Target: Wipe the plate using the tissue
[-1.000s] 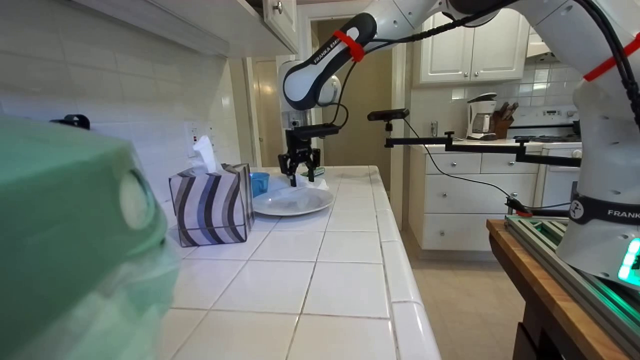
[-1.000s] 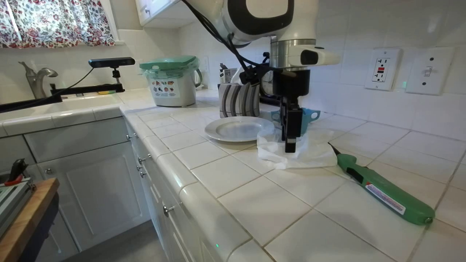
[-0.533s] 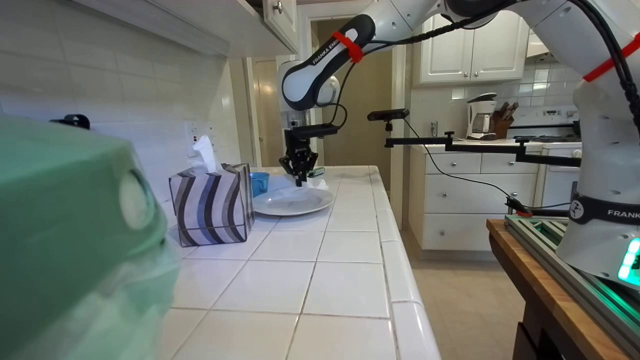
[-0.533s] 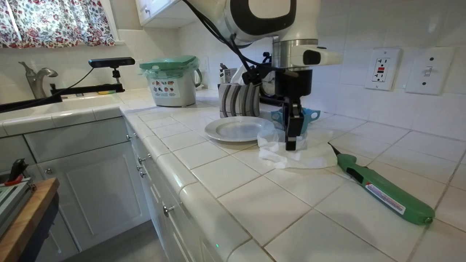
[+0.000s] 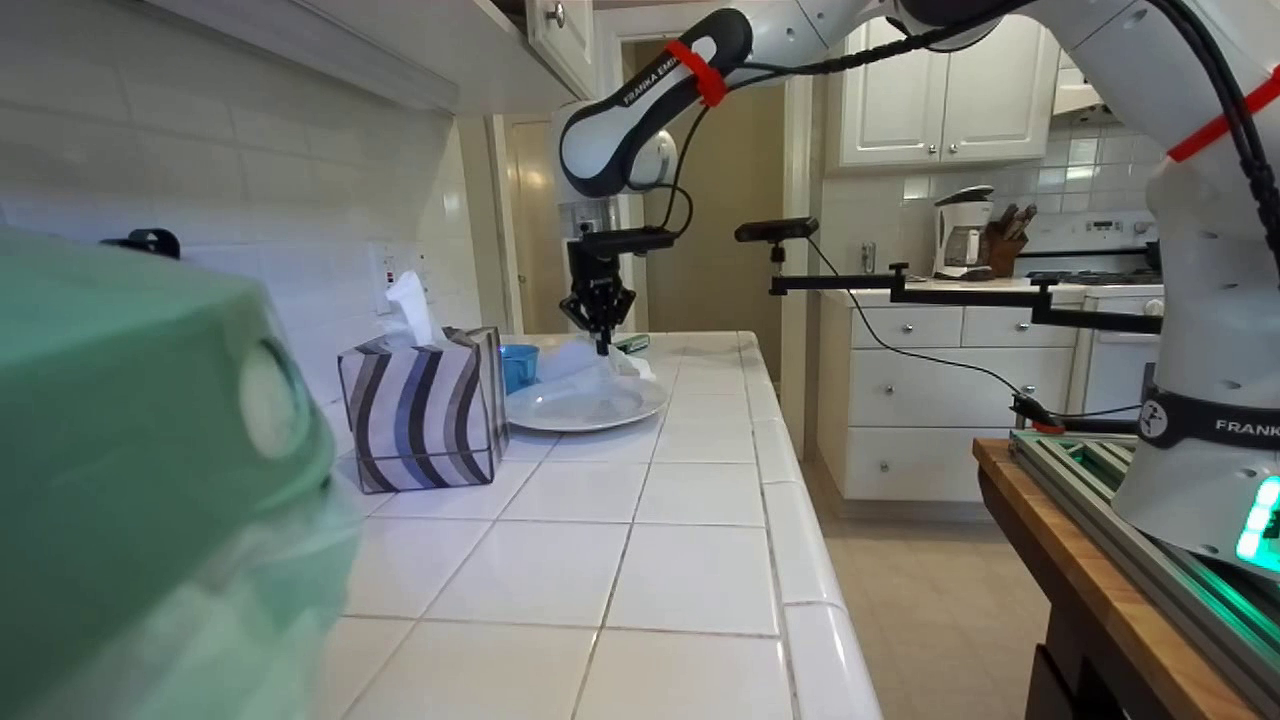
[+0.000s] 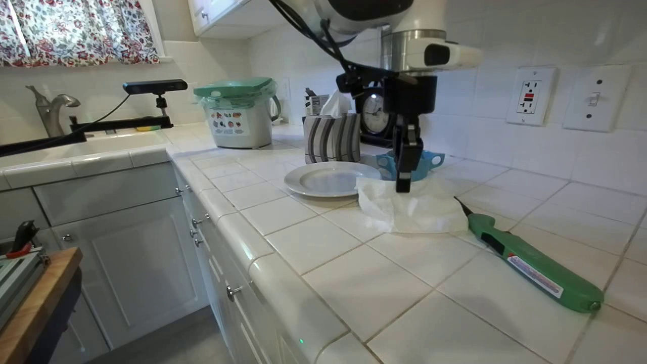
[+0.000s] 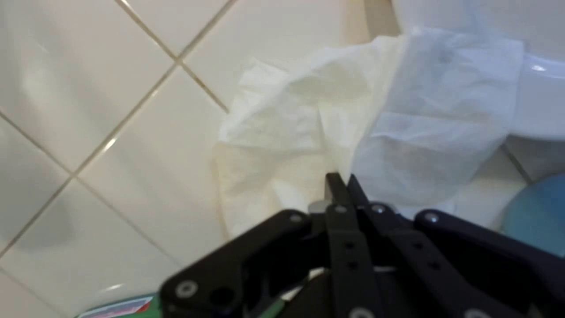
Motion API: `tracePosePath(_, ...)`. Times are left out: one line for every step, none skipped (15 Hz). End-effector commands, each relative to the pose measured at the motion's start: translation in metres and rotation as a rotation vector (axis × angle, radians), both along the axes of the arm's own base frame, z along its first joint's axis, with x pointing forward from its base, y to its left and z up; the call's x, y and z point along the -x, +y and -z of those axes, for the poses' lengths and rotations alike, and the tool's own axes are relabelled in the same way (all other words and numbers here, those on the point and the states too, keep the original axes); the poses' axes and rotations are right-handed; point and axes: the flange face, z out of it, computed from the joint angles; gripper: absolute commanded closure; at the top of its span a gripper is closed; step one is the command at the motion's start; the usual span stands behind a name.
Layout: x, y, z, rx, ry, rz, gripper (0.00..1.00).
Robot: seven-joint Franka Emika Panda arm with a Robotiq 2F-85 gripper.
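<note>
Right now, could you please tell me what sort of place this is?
Probably a home kitchen, given the faucet, the coffee maker and the stove.

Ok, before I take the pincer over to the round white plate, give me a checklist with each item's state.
1. Black pincer shut on crumpled white tissue paper: ok, folds gather there in the wrist view.
2. Tissue fully off the white tiled counter: not yet; much of it still lies there.
3. Round white plate right side up: ok.
4. Light blue handled cup well clear of the plate: not ok, close by.
5. Tissue free of the long green tool: cannot tell; they nearly meet in an exterior view.
</note>
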Motion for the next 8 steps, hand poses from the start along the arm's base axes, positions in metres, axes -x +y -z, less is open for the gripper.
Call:
tracePosePath(0.016,0.0,-0.047,-0.02,0.07,0.037,1.0)
tracePosePath(0.025,0.005,-0.06,-0.049,0.11,0.02,1.0)
tracePosePath(0.033,0.012,-0.07,-0.08,0.143,0.0,1.0)
tracePosePath(0.039,0.021,-0.078,-0.105,0.173,-0.022,1.0)
tracePosePath(0.043,0.031,-0.084,-0.123,0.186,-0.045,1.0)
tracePosePath(0.044,0.044,-0.087,-0.121,0.194,-0.068,1.0)
tracePosePath(0.043,0.055,-0.089,-0.125,0.196,-0.09,1.0)
tracePosePath(0.039,0.067,-0.089,-0.122,0.184,-0.114,1.0)
